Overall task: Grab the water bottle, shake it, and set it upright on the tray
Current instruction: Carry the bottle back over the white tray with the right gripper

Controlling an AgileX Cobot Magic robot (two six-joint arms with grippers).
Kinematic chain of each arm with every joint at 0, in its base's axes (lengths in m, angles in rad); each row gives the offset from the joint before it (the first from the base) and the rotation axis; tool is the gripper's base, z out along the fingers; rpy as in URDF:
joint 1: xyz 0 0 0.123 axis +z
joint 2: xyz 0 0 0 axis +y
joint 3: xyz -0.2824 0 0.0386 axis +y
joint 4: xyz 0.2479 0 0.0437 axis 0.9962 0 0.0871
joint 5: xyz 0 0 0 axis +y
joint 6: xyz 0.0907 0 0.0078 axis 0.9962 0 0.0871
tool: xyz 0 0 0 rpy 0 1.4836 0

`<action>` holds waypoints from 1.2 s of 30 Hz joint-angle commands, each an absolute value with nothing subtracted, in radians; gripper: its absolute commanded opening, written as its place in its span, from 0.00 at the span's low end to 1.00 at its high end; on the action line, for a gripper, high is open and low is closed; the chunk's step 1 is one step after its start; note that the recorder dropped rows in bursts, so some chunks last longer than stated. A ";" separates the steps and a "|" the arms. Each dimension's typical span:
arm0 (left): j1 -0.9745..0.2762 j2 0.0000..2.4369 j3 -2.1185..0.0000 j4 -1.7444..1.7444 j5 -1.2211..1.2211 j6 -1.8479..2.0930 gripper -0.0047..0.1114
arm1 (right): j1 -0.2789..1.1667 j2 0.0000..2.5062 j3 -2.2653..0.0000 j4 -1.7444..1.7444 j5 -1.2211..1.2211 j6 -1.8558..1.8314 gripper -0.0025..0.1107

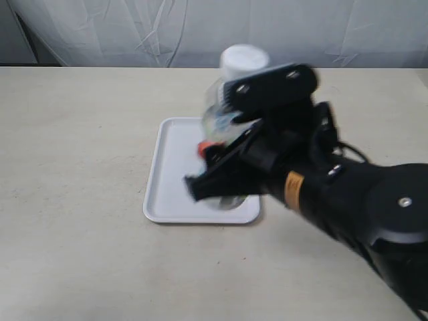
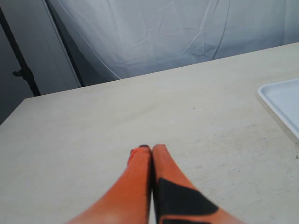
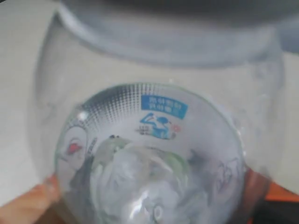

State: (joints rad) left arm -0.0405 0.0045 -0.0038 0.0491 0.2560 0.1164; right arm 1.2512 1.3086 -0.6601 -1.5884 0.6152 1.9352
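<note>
Pale wrinkled cloth (image 1: 301, 30) hangs behind a beige counter (image 1: 73, 134). Over it, the right claw (image 1: 217, 144) is clamped on the water bottle (image 1: 217, 110), with its orange fingers (image 3: 28, 207) pressed to opposite sides of the clear body. The right wrist view looks straight down the bottle, and blue and white label print shows through the plastic. In the exterior view the bottle sits in the grip with its white cap (image 1: 244, 61) uppermost. It leans a little, and both it and the black arm (image 1: 348, 200) are blurred. The bottle's lower end shows over the near right part of the white tray (image 1: 167, 180), and hangs clear of the tray floor. The tray lies flat on the counter, near the middle. Well off to the tray's left side, the left claw (image 2: 148, 150) is closed on nothing, its two orange tips pressed together well above the bare counter. One rounded corner of the tray sits at the edge of its wrist view.
</note>
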 commanded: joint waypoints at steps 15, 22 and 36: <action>-0.041 0.000 0.000 0.047 0.247 0.114 0.04 | 1.257 1.136 -0.702 -1.145 0.690 1.317 0.02; -0.041 0.000 0.000 0.047 0.247 0.114 0.04 | 1.257 1.130 -0.712 -1.111 0.515 1.206 0.02; -0.041 0.000 0.000 0.047 0.247 0.114 0.04 | 1.259 1.171 -0.702 -0.967 0.657 1.278 0.02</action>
State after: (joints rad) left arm -0.0405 0.0045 -0.0038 0.0491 0.2560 0.1164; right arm 1.2610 1.1895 -0.6853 -0.9575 0.6400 1.3223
